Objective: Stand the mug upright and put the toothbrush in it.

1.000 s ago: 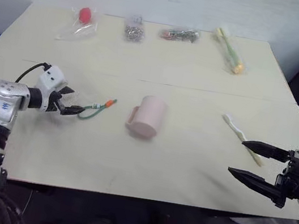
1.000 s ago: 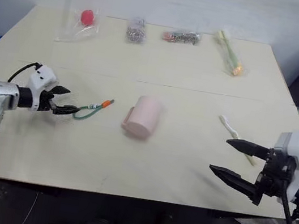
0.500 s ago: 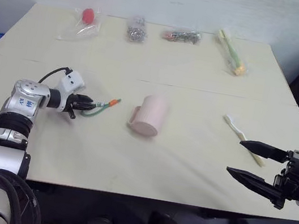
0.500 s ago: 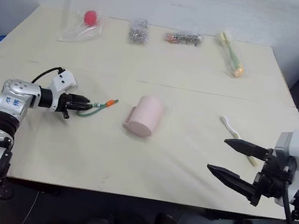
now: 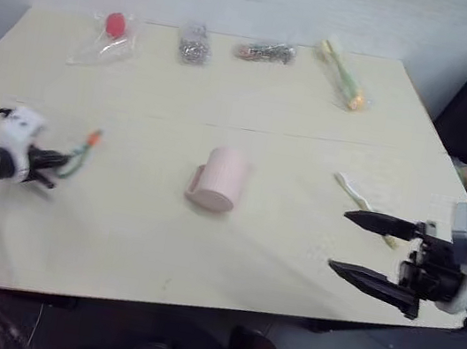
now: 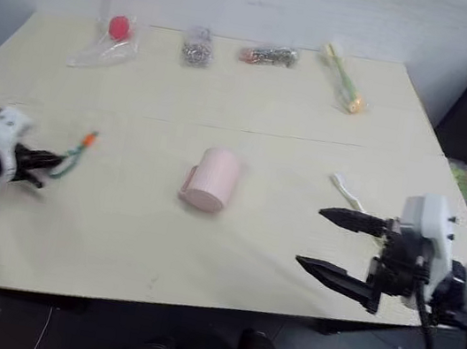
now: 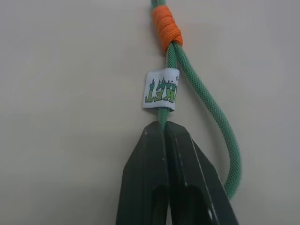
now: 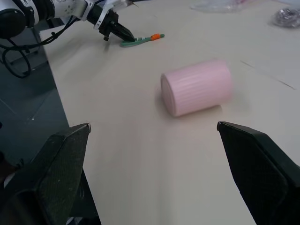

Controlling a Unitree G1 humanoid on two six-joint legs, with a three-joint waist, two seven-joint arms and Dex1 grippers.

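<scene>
While the worktop (image 5: 229,254) carries everything, the mug (image 5: 218,178) lies on its side at frame centre and the toothbrush (image 5: 357,196) lies flat right of it, near the right gripper (image 5: 361,248), whose jaws gape wide and empty. With its jaws pinched shut on a green cord (image 5: 78,156), the left gripper (image 5: 49,163) has dragged it toward the left edge since earlier. Pulled further, the cord could slide off the worktop.
</scene>
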